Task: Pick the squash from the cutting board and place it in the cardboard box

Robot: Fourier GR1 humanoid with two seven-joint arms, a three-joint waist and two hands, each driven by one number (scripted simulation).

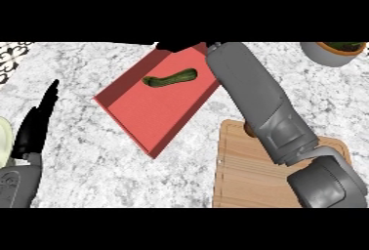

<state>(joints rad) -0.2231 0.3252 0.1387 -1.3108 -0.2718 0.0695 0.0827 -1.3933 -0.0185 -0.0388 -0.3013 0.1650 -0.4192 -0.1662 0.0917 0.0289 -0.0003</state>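
At far left, the left hand (34, 128) is held with fingers straight, touching nothing. Further right, the squash (170, 78) is seen lying inside the red box (160, 118). The right hand (175, 45) reaches beyond the box's far edge; its fingers cannot be made out. The cutting board (249, 180) lies at lower right.

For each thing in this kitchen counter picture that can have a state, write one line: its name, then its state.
Green curved squash: lying inside the red box, nothing touching it.
Red shallow cardboard box: open-topped, holding the squash.
Light wooden cutting board: flat on the counter, partly hidden by the right forearm.
Left hand: open, resting at the left edge.
Right hand: beyond the box's far edge; fingers unclear.
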